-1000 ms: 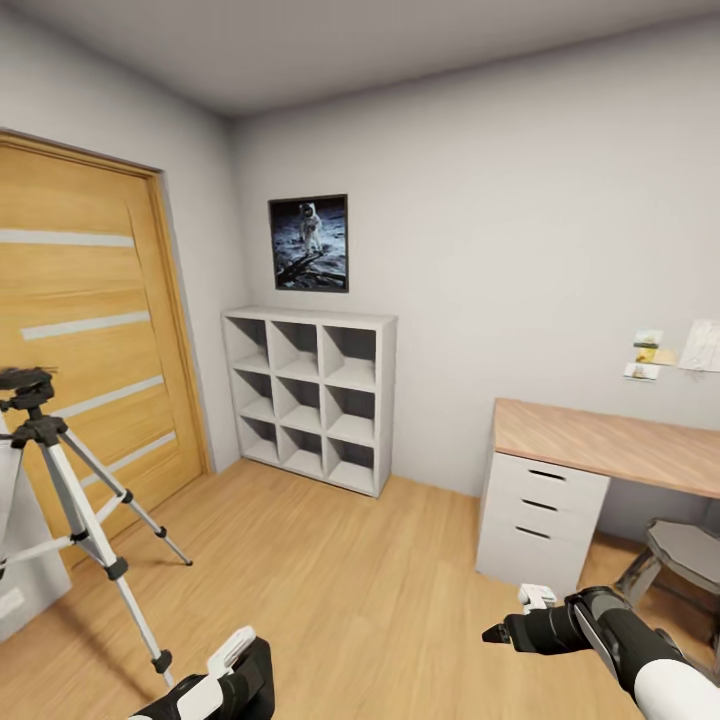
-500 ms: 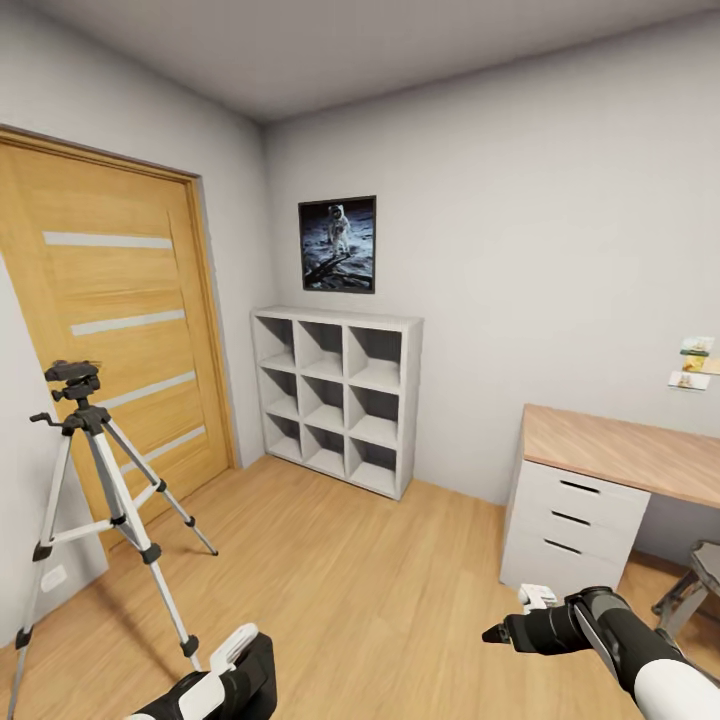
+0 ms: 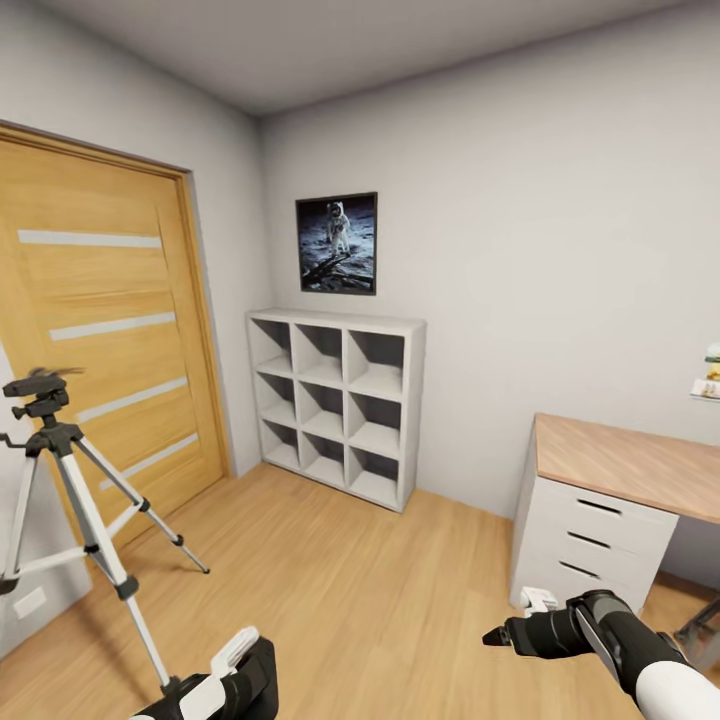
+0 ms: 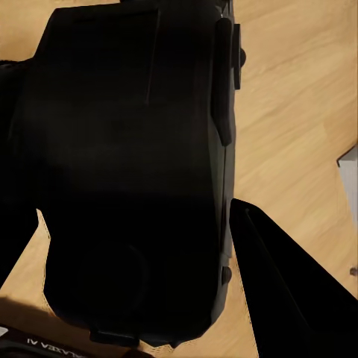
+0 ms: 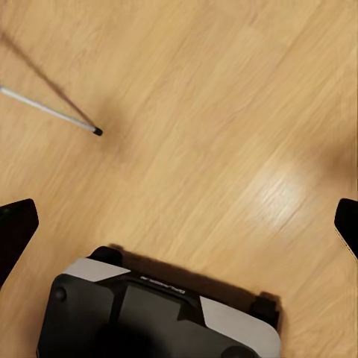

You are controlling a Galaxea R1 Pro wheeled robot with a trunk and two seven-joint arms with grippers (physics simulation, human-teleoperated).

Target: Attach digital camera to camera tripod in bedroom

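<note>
The camera tripod (image 3: pixel 62 478) stands on the wood floor at the left, in front of a wooden door, with silver legs and a black head. One of its leg tips (image 5: pixel 95 131) reaches into the right wrist view. My left gripper (image 3: pixel 243 672) is low at the bottom edge, shut on the digital camera (image 4: pixel 127 171), whose black body sits between the fingers (image 4: pixel 287 287). My right gripper (image 3: pixel 497 634) hovers open over bare floor at the lower right, fingers (image 5: pixel 15 224) far apart. This room is the bedroom; it has cube shelves and a desk.
A wooden door (image 3: pixel 100 330) fills the left wall. Grey cube shelves (image 3: pixel 338 400) stand against the back wall under a moon picture (image 3: pixel 337 243). A wooden-topped desk with white drawers (image 3: pixel 600 500) is at the right. My base (image 5: pixel 164 317) sits below the right gripper.
The whole head view has swung, so the camera moved: the tripod first slid into the picture, then back toward the left edge. Both arms hold the same pose.
</note>
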